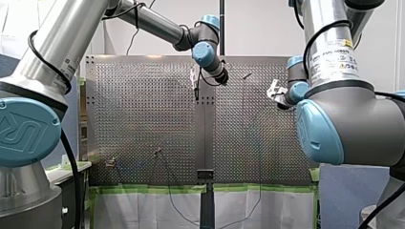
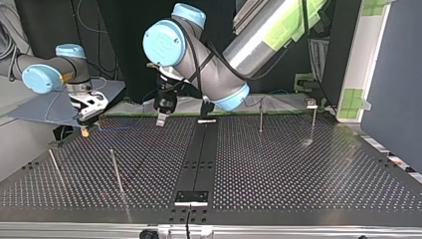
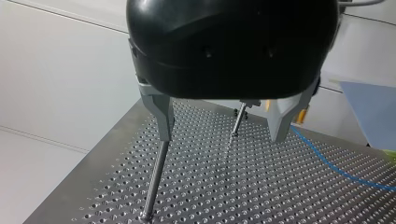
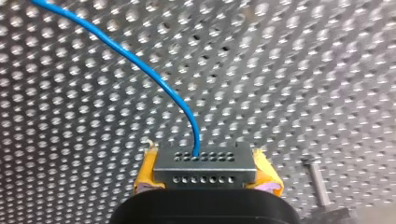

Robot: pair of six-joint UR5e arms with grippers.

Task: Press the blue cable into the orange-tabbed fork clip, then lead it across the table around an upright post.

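Over the perforated desk's [image 2: 298, 174] far left corner in the top view, my right gripper's [image 2: 85, 128] yellow-padded fingers [image 4: 266, 179] pinch the blue cable [image 4: 140, 65], a thin bright strand curving across the holes; my left gripper [image 3: 223, 136] hangs nearby, metal fingers [image 3: 163, 116] spread, a slim upright post [image 3: 156, 186] just ahead; the wrist and top views show both grippers

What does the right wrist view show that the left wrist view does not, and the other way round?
Only the right wrist view: the end of the blue cable held in my right gripper, between its yellow pads. Only the left wrist view: my left gripper, jaws open and empty, above the perforated table. Both: that table, the blue cable and an upright post.
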